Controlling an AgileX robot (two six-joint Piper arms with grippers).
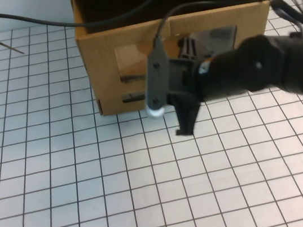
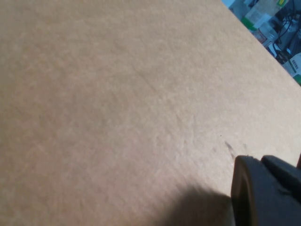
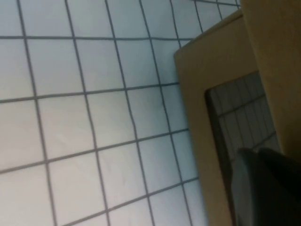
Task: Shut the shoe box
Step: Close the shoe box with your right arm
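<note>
Fingers of the right gripper (image 1: 184,121) were not clear enough to call open or closed; it sat at the front of the one shoe box (image 1: 105,69), level with the window. Box stood at the far edge of the gridded desk (image 1: 94,185), with open room along the near edge. Left gripper (image 2: 263,193) was close against plain cardboard, mostly cut off, its grip unreadable too.

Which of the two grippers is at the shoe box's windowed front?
The right gripper, reaching in from the right across the clear-window front of the shoe box. The left gripper is absent from the high view; its wrist camera faces plain cardboard.
</note>
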